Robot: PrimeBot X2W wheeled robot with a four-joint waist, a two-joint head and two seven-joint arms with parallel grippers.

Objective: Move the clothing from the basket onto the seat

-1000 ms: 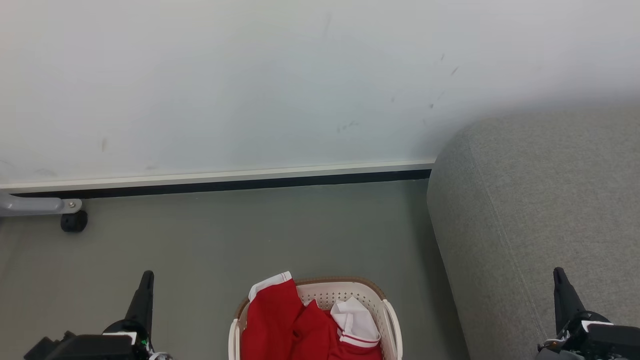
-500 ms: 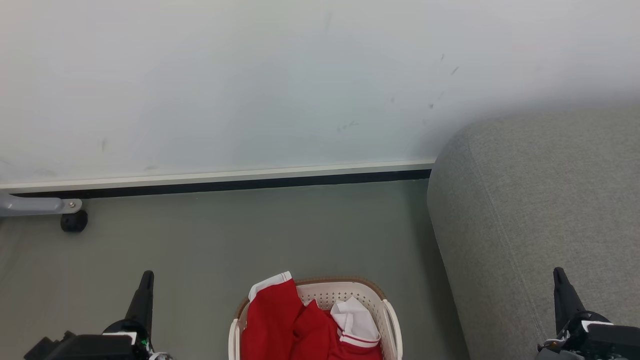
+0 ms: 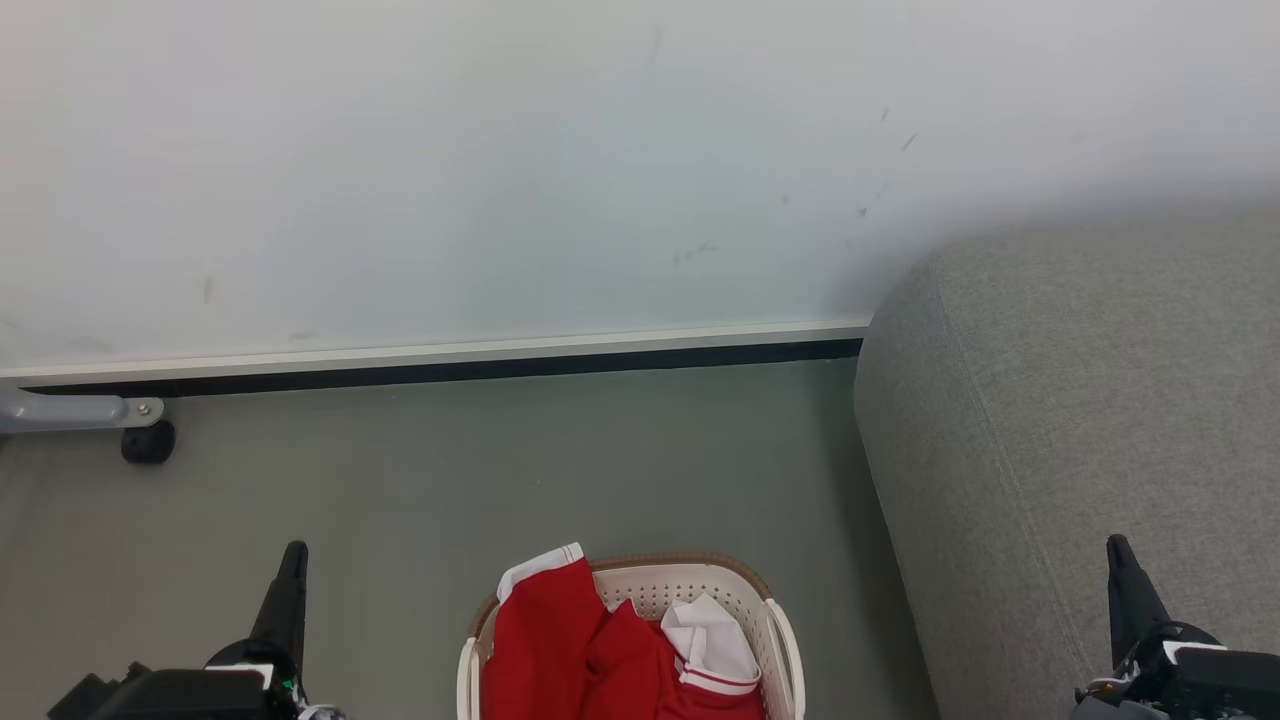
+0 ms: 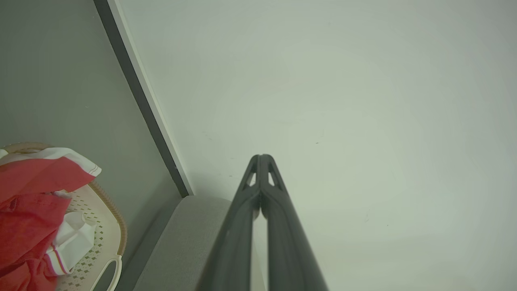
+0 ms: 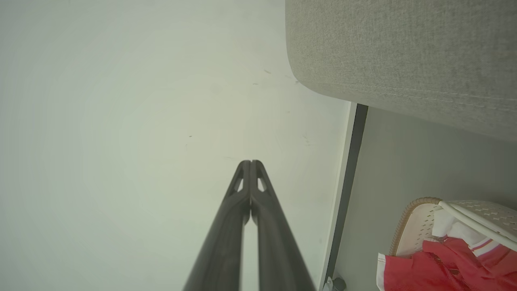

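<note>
Red clothing (image 3: pixel 585 655) with white striped trim is piled in the cream perforated basket (image 3: pixel 700 582), which stands on the floor at the bottom middle of the head view. One red sleeve hangs over the basket's far left rim. The grey seat (image 3: pixel 1080 420) rises just right of the basket. My left gripper (image 3: pixel 293 555) is shut and empty at the lower left, clear of the basket. My right gripper (image 3: pixel 1117 548) is shut and empty at the lower right, in front of the seat. The wrist views show the left gripper (image 4: pixel 261 158) and the right gripper (image 5: pixel 250 163) with tips pressed together, the clothing (image 4: pixel 28 202) (image 5: pixel 428 270) at their edges.
A pale wall (image 3: pixel 450 170) with a white and black baseboard (image 3: pixel 450 365) runs behind the grey floor (image 3: pixel 500 470). A grey metal leg on a black caster (image 3: pixel 147 442) stands at the far left by the wall.
</note>
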